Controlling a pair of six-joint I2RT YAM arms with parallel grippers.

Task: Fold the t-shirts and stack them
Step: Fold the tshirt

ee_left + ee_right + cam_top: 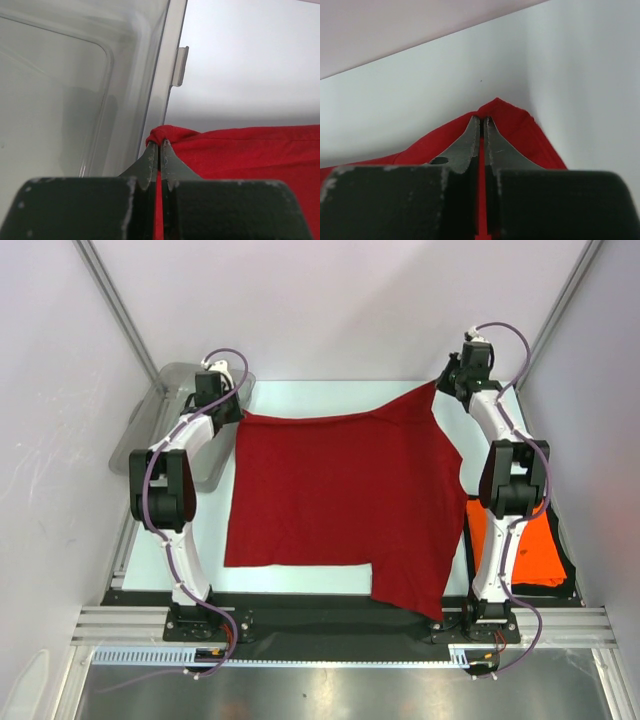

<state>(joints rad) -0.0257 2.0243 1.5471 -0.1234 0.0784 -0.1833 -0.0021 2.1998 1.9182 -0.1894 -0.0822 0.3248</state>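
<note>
Cloth spread across the table (pixel 330 398): dark red t-shirt (pixel 330 500) lies mostly flat, its far edge pulled between the two arms. The near right part sags past the table's near edge toward the right arm's base.

Left gripper (pixel 159 145): jaws pressed together on the shirt's far left corner, only a small fold of cloth showing past the tips. Grey tub (pixel 75 100) sits just beside this corner, on its left.

Right gripper (pixel 481 120): jaws likewise closed on the far right corner, which rises to a peak above the table.

Orange t-shirt (pixel 520 555) lies folded at the near right, behind the right arm, close to the red shirt's right edge.

Risks, as I judge them:
- Both holds are thin corner pinches, so a sharp pull or uneven lift could slip the cloth out.
- The left corner could catch the tub's rim if swung left.
- The sagging near right part may snag on the arm's base or drag over the orange shirt and disturb it.
</note>
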